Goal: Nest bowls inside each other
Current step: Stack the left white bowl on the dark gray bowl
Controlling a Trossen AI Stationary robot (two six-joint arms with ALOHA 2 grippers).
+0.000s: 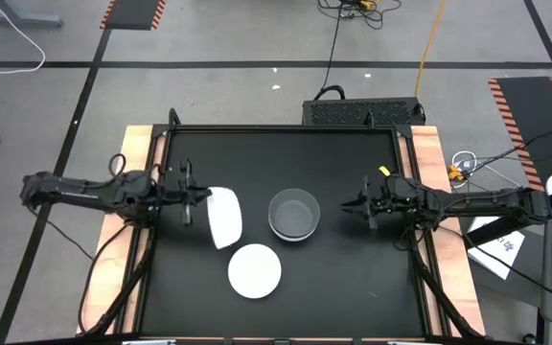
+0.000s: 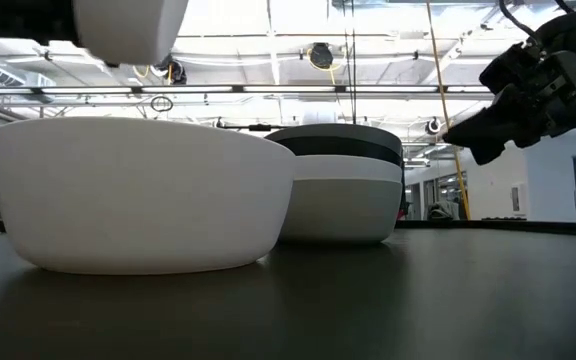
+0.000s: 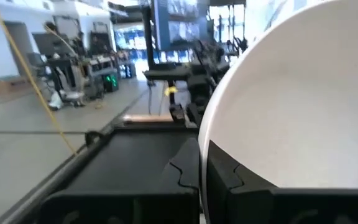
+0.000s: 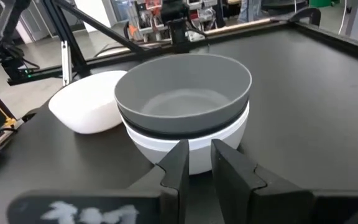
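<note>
My left gripper (image 1: pixel 192 199) is shut on a white bowl (image 1: pixel 224 217), which it carries tipped on its side left of the stack; in the low view that bowl (image 2: pixel 128 30) hangs high above the table. A stack of nested bowls (image 1: pixel 293 214), dark grey on top and white at the bottom (image 4: pixel 185 152), stands on its base mid-table. Another white bowl (image 1: pixel 254 270) rests upright on the table, nearer the front edge. My right gripper (image 1: pixel 348 204) hovers just right of the stack, fingers nearly together, touching nothing. My left gripper holds the white bowl by its rim (image 3: pixel 201 146), one finger (image 3: pixel 225 174) inside the hollow and the other (image 3: pixel 180 171) outside the wall. The fingers come level from the table's left. The bowl is lifted clear and tipped on its side.
The black table top (image 1: pixel 353 287) has raised edges all round, with wooden strips (image 1: pixel 134 153) outside them. Open surface lies in front of and behind the stack. Cables and a black box (image 1: pixel 362 112) sit on the floor beyond the far edge.
</note>
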